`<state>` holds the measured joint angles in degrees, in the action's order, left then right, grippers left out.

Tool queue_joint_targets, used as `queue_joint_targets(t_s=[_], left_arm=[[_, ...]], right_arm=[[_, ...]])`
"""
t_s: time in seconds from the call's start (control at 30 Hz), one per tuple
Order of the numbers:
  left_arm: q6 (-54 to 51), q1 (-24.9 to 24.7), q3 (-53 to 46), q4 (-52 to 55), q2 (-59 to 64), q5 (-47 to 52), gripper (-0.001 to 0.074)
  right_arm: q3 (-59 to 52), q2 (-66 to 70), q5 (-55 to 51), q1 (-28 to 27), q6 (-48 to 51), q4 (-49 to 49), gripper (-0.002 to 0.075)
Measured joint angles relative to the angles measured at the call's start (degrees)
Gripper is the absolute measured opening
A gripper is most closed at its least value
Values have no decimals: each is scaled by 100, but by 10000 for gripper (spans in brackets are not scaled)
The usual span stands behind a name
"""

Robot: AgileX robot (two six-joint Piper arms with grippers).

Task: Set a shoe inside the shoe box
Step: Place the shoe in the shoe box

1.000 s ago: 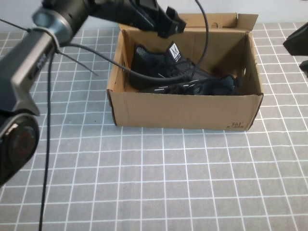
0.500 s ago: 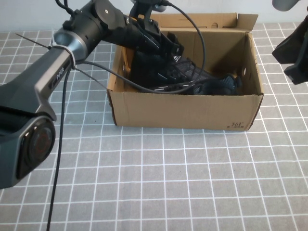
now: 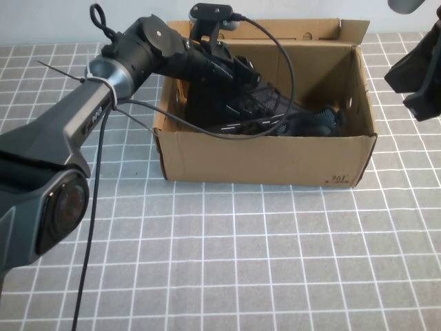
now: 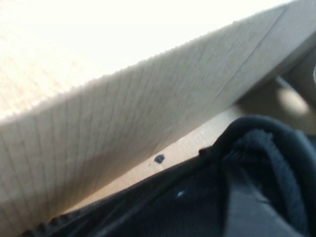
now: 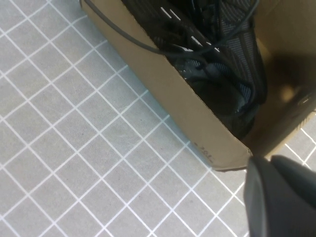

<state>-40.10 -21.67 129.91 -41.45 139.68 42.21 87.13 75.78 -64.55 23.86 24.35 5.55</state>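
The left gripper [image 3: 238, 72], finger state unclear, sits upper-centre inside the shoe box [image 3: 262, 160] over the shoe [image 3: 275, 114] lying lengthwise; the clenched right gripper [image 3: 420, 72] hovers upper right.

One shoe box [image 3: 262, 162], open-topped, sits at upper centre of the high view. Black shoes [image 3: 275, 114] lie inside; their exact number cannot be told. Two robot arms appear, one at left [image 3: 89, 103] and one at upper right [image 3: 420, 72].
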Motion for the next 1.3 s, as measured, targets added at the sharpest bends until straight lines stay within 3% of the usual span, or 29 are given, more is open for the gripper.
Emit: queue_joint_targets(t_s=[0.17, 0.27, 1.07, 1.17, 1.3], left_arm=[[-46, 0, 0, -247, 0, -242, 41], [-49, 0, 0, -299, 0, -242, 11], [-58, 4, -21, -1081, -116, -701, 3], [-150, 4, -21, -1038, -96, -428, 51], [-247, 4, -21, -955, -96, -291, 267]], right_arm=[[0, 0, 0, 0, 0, 32, -16], [0, 0, 0, 0, 0, 36, -16], [0, 0, 0, 0, 0, 46, -16], [0, 0, 22, 0, 0, 46, -16], [0, 0, 22, 0, 0, 58, -16]])
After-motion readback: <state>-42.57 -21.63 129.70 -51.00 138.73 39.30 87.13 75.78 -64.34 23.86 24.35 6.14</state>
